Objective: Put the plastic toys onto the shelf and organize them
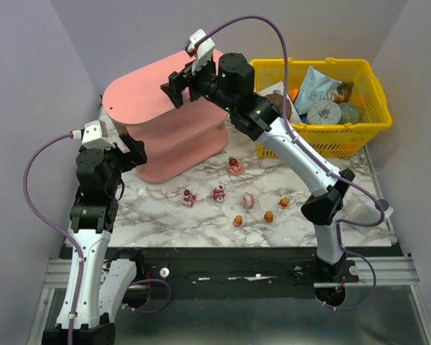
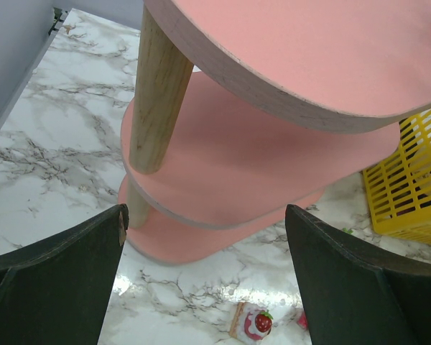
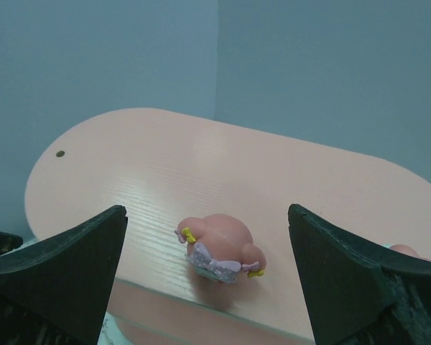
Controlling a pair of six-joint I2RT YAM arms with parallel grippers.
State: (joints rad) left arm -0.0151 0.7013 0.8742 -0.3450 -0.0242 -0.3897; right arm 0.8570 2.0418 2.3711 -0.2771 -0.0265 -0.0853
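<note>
Pink and round, one figurine (image 3: 219, 248) stood on the top board of the shelf (image 3: 129, 165), centred between the fingers (image 3: 65, 266) of the right gripper (image 3: 206, 212) and just beyond their tips, touched by neither. Those fingers were spread wide and held nothing. The left gripper (image 2: 205, 215) was likewise spread and empty, with the shelf's lower boards ahead of its tips and a strawberry-topped toy (image 2: 257, 322) on the marble table (image 2: 57, 144) below, between them.
</note>
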